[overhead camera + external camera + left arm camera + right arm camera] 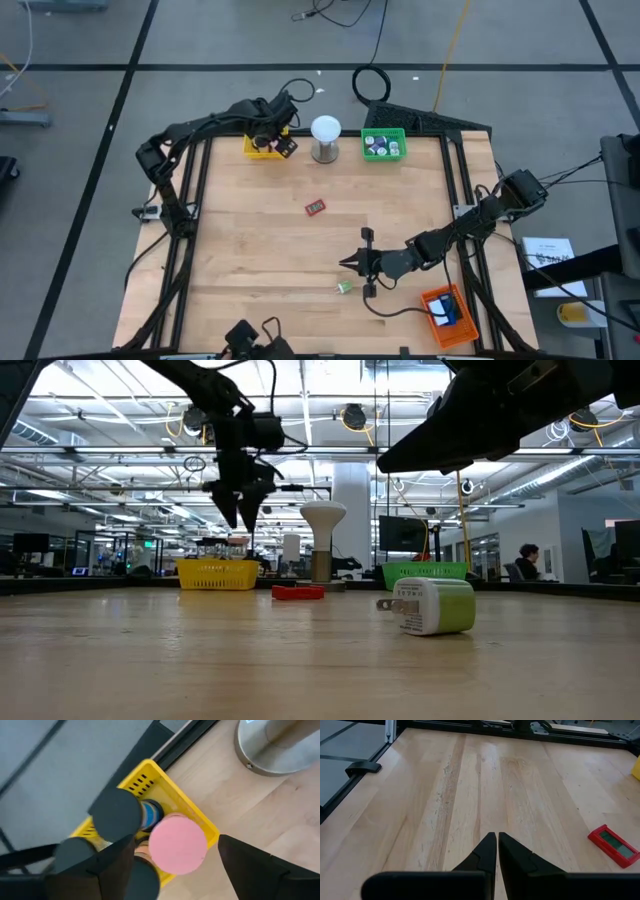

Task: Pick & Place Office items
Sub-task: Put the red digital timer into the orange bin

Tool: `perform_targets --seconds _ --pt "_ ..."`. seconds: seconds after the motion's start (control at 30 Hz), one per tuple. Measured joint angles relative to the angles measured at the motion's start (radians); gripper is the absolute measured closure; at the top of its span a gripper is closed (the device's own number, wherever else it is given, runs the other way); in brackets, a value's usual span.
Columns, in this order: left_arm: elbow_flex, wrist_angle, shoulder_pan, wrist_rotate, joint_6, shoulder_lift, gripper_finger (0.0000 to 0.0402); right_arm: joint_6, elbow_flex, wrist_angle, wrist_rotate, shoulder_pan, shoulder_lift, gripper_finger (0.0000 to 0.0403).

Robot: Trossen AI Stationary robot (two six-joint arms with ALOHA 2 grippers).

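Note:
My left gripper (287,146) hangs over the yellow tray (260,148) at the table's far left, fingers pointing steeply down and open. In the left wrist view a pink disc (177,844) sits between the fingers over the tray (145,780), beside a blue roll (151,813). There is a clear gap between the disc and one finger (250,862). My right gripper (348,263) is shut and holds nothing, above the table's near middle. A red flat item (316,207) lies mid-table. A green and white plug block (344,287) lies near my right gripper. My left gripper stands open around the pink disc. The disc's edge (152,845) lies right beside one finger (117,860), and I cannot tell whether they touch. The disc is clear of the other finger.
A white ball on a metal stand (325,137) stands just right of the yellow tray. A green tray (383,146) with small items is at the far right, and an orange tray (447,315) sits on the table at the near right. Black frame rails run along the table's edges.

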Motion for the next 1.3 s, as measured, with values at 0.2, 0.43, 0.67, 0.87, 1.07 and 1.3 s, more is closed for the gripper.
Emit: perform_targets --seconds 0.2,0.43,0.67,0.87,1.07,1.3 --pt "0.028 -0.064 -0.046 -0.011 0.086 -0.092 0.0143 0.0 0.0 -0.005 0.0 0.0 0.0 0.039" --pt "-0.267 0.277 -0.155 0.101 0.131 -0.356 0.0266 0.0 0.0 -0.009 0.001 0.0 0.0 0.039" --pt "-0.73 0.796 -0.341 0.183 0.166 -0.608 0.0366 0.0 0.0 0.007 0.0 0.0 0.0 0.039" --pt "-1.025 1.162 -0.507 0.212 0.062 -0.668 0.0391 0.03 0.0 0.021 -0.001 -0.006 0.0 0.039" --pt "-1.117 1.24 -0.634 0.186 -0.118 -0.609 0.0359 0.03 0.0 0.032 -0.002 -0.006 0.0 0.039" --pt "-1.115 1.425 -0.735 0.025 -0.115 -0.465 0.0344 0.053 0.0 0.045 0.0 -0.006 -0.001 0.039"
